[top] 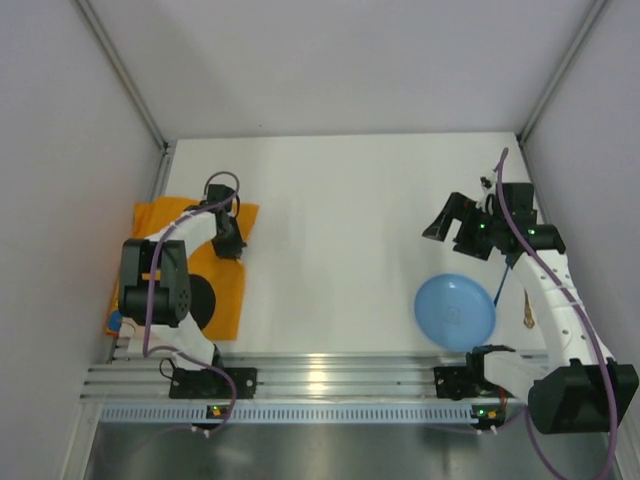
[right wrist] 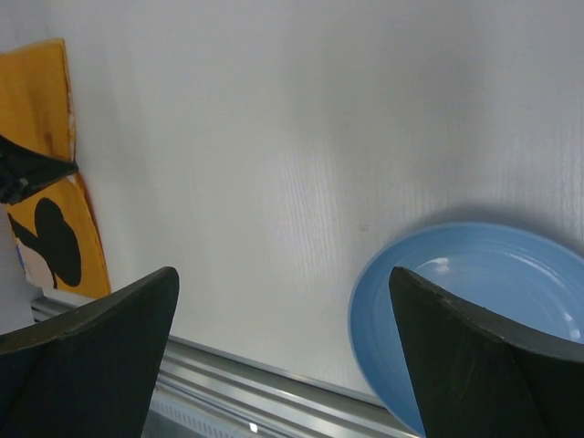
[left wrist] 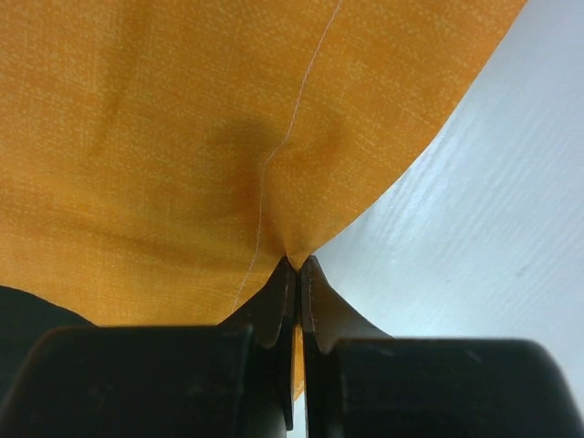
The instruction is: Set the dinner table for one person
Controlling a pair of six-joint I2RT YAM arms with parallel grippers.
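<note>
The white dinner table [top: 340, 230] fills the middle of the top view. An orange placemat [top: 225, 285] with a black Mickey shape lies at its left side, partly under my left arm. My left gripper [top: 230, 243] is shut on the placemat's right edge; in the left wrist view the fingertips [left wrist: 298, 266] pinch the orange cloth [left wrist: 182, 137]. A blue plate [top: 455, 311] lies near the front right. My right gripper [top: 452, 228] is open and empty above the table, behind the plate; the plate also shows in the right wrist view [right wrist: 493, 301], with the placemat [right wrist: 50, 201] far left.
Grey walls close the table on the left, right and back. An aluminium rail [top: 330, 380] with both arm bases runs along the near edge. A small brown-marked item [top: 527, 318] lies by the right arm, too small to identify.
</note>
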